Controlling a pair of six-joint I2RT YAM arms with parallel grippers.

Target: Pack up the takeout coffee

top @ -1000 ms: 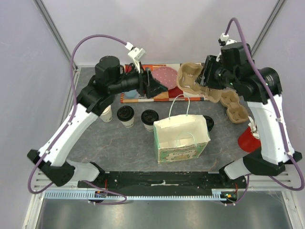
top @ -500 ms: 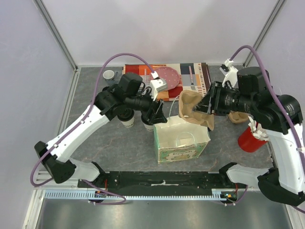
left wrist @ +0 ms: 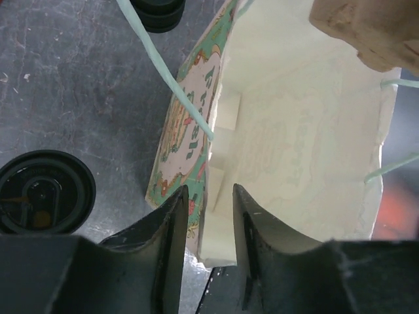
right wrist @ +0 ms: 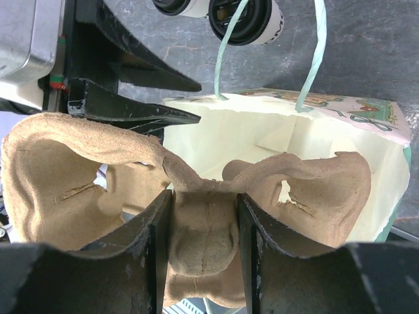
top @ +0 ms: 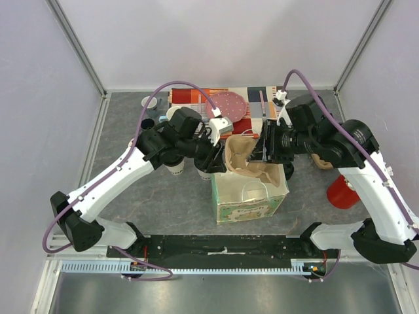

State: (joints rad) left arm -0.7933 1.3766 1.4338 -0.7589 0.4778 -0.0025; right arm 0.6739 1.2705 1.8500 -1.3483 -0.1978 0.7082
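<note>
**A:** What had shifted over that last second?

**B:** The right arm had swung the pulp cup carrier [top: 241, 157] from the back of the table to just above the mouth of the paper bag [top: 252, 204]. The left arm had come down to the bag's left rim.

**A:** And the coffee itself?

**B:** Not packed yet. The 2 lidded cups [right wrist: 252, 23] stood on the table just beside the bag's far left corner, close to the left arm, with nothing holding them.

**A:** What did the right gripper [right wrist: 204, 204] have?

**B:** Its fingers were clamped on the carrier's middle ridge, 1 on each side. The carrier hung over the opening and looked tilted.

**A:** The left gripper [left wrist: 209, 193]?

**B:** It straddled the bag's left wall with a narrow gap. I couldn't tell whether it was pinching the paper or only bracketing it.

**A:** So how should the step go?

**B:** I judged the carrier needed levelling and squaring to the bag before it was lowered, since it looked nearly as wide as the opening. The left side should hold the wall outward and keep the pale green handles [right wrist: 220, 55] clear. Otherwise a corner could snag and crumple the rim.
</note>
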